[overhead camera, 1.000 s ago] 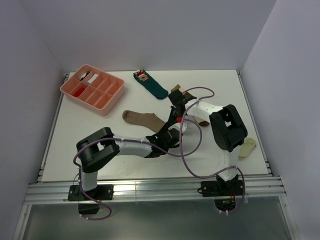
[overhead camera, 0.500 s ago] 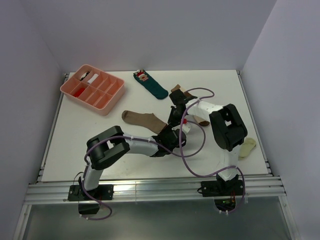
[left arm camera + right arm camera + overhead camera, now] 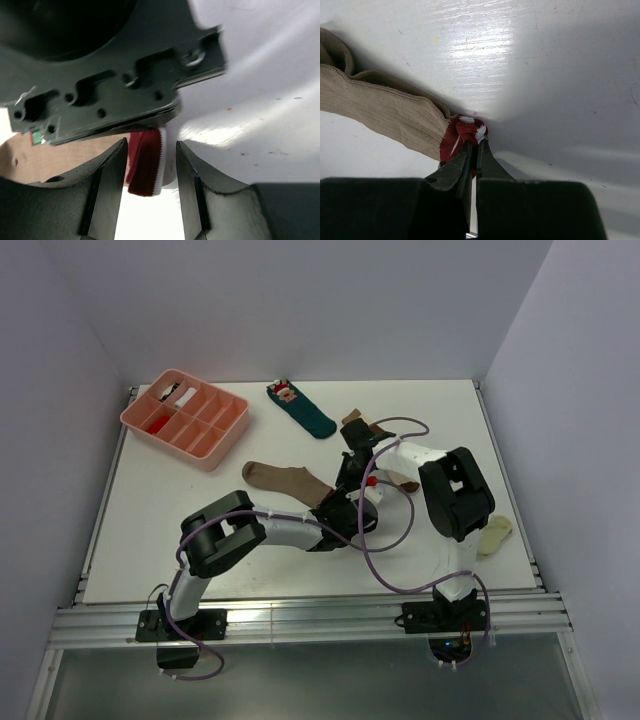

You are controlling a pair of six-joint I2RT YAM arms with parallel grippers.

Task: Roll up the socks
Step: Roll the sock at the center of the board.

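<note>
Because a roll needs a firm start at one end, the right gripper [image 3: 476, 145] is closed tight on the red end [image 3: 464, 131] of the tan sock [image 3: 385, 112] and pinches this small bunch of cloth low at the table [image 3: 545, 70]. The left gripper [image 3: 150, 146] stands half wide, close against the right gripper. Its fingers [image 3: 111, 185] are on both sides of the same red end and do not press the cloth. I judge it is placed there to take over the end or to help turn it. From the right gripper the tan sock runs away to the left, flat on the table, and no roll is begun. It looks soft and ribbed, with a loose fold along its far edge, and the red end carries thin white stripes. The banded sock [image 3: 358, 423] lies just beyond the two grippers, partly hidden under the right arm, so I cannot tell its full shape.
</note>
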